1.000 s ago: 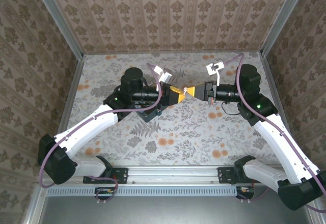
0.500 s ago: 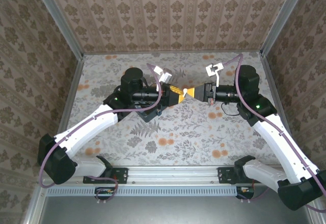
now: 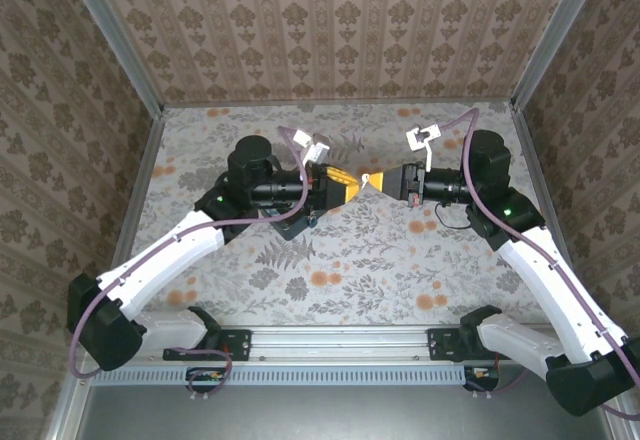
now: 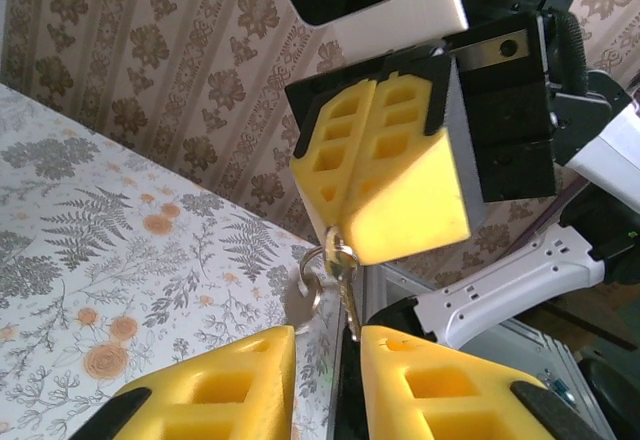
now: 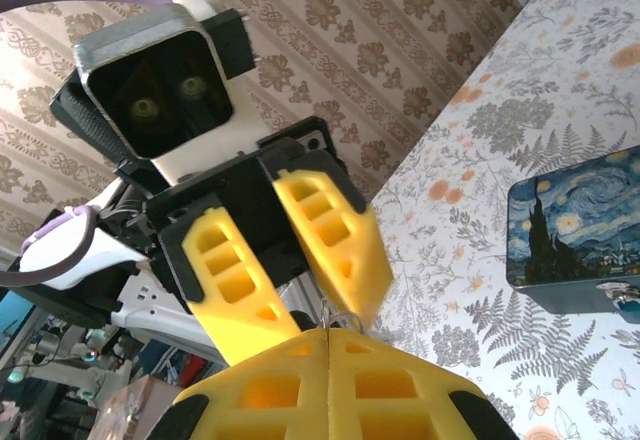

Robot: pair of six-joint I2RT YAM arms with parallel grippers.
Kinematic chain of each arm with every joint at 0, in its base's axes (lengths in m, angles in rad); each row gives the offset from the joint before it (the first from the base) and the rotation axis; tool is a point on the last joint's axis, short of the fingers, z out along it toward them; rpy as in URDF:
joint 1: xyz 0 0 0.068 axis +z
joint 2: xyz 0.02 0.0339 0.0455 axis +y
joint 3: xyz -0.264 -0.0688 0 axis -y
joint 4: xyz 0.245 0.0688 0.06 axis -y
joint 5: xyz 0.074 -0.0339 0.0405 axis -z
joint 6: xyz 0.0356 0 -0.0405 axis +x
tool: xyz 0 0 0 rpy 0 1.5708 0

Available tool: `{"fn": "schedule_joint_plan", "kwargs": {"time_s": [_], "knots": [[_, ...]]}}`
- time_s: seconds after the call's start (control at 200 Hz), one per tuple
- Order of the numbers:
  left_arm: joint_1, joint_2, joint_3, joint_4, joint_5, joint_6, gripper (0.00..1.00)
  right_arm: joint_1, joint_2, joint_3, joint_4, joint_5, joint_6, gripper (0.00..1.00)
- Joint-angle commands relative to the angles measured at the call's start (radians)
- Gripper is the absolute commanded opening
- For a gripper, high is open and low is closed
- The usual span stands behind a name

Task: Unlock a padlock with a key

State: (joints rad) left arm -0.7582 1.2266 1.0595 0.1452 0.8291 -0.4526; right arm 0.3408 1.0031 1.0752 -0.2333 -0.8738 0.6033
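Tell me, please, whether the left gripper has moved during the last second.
Yes, slightly: the left gripper drew back leftward, toward the left frame rail, with its fingertips barely shifting.

Two grippers, left gripper (image 4: 328,350) and right gripper (image 5: 325,345), one key (image 4: 345,280), one key ring (image 4: 303,295), one painted box (image 5: 570,230).
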Motion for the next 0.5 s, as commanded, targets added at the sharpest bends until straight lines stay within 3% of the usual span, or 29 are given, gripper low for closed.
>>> {"fn": "schedule_joint_plan", "kwargs": {"time_s": [0.0, 0.495], "knots": [[0.008, -0.030, -0.018, 0.047, -0.010, -0.020, 0.27, -0.007, -0.020, -0.018, 0.036, 0.023, 0.014, 0.00], [-0.037, 0.045, 0.027, 0.062, 0.024, -0.023, 0.34, -0.007, -0.029, -0.030, 0.086, 0.015, 0.051, 0.00]]}}
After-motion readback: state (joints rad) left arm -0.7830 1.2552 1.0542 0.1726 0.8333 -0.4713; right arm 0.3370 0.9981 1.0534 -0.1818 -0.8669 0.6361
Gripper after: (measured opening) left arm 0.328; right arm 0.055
